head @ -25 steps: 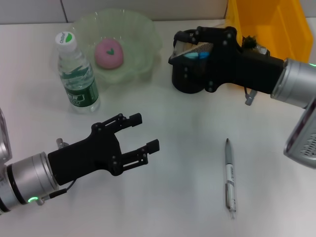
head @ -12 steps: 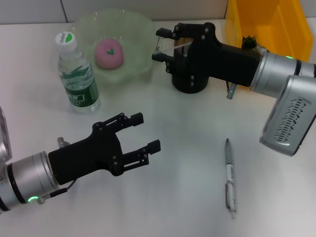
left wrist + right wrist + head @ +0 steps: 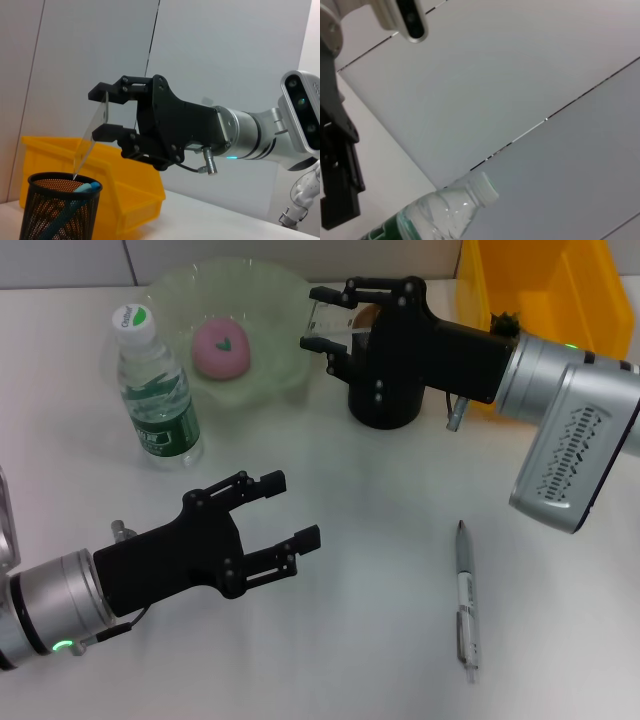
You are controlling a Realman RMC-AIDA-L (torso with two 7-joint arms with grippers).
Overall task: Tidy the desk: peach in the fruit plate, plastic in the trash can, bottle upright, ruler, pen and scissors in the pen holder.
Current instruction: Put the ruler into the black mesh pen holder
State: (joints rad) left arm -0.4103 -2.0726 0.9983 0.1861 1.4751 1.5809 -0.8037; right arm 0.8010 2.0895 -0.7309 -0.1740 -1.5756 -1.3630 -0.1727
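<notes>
Right gripper (image 3: 322, 317) clamped on the clear ruler (image 3: 91, 137), tip dipped into the black mesh pen holder (image 3: 383, 405) toward the desk's far edge. Left gripper (image 3: 290, 510) spread wide, hovering over the middle of the desk. Pen (image 3: 466, 601) flat toward the front right; peach (image 3: 220, 348) in the fruit plate (image 3: 290, 300); bottle (image 3: 153, 390) upright.

Right gripper (image 3: 322, 318) blocks most of the pen holder's (image 3: 383, 405) mouth from the head camera. The yellow bin (image 3: 545, 285) at the desk's far right corner runs off the frame. In the right wrist view the bottle (image 3: 442, 212) is cut off below its shoulder. The pen's (image 3: 466, 602) markings are too small to read.
</notes>
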